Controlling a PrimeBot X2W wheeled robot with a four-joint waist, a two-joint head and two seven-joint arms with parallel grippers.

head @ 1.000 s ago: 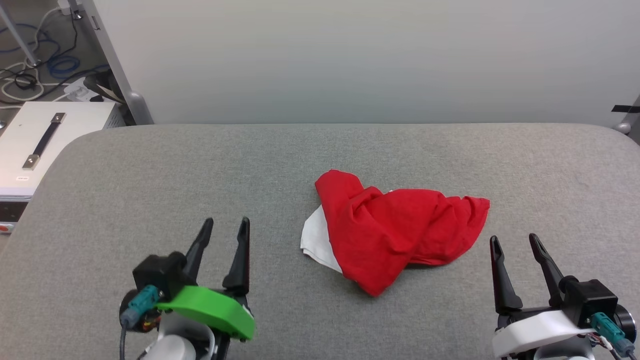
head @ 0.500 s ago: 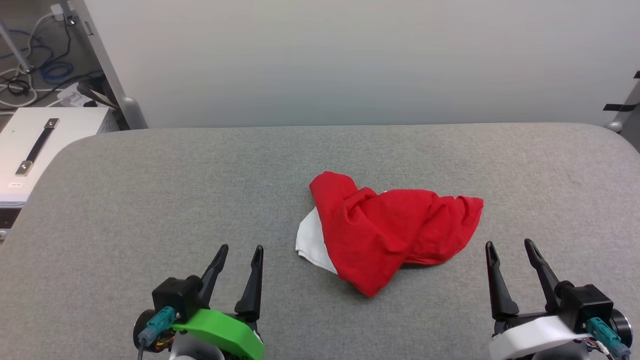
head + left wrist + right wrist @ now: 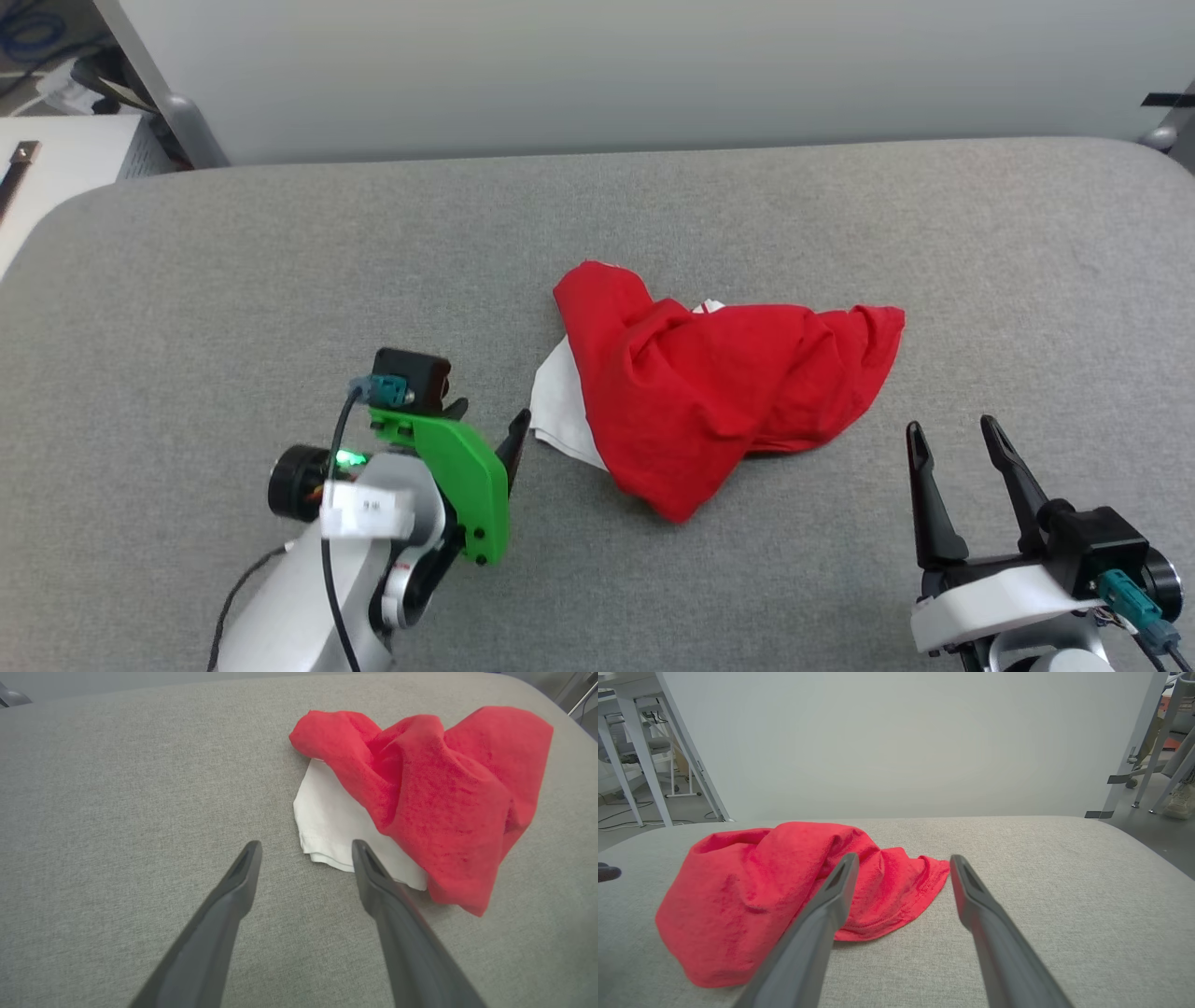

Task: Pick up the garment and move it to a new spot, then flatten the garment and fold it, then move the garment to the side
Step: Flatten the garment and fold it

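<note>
The garment [image 3: 709, 392] lies crumpled in a red heap in the middle of the grey padded table [image 3: 280, 271], with a white sleeve [image 3: 560, 415] sticking out on its left side. My left gripper [image 3: 515, 431] is turned to the right, open, its tips just short of that sleeve. In the left wrist view the open left gripper [image 3: 306, 845] brackets the hem of the white sleeve [image 3: 327, 821] beside the red garment [image 3: 434, 793]. My right gripper [image 3: 951, 427] stands open near the front right, apart from the cloth. The right gripper [image 3: 903, 857] points past the garment [image 3: 752, 891].
A pale wall panel [image 3: 597, 65] runs along the table's far edge. A white box [image 3: 56, 159] sits off the far left corner. White table legs [image 3: 626, 756] and chair legs [image 3: 1153, 765] stand on the floor beyond the table.
The head camera has tilted down, shifting the whole picture. My left arm has swung forward and to the right, up to the white sleeve. The right gripper has hardly moved.
</note>
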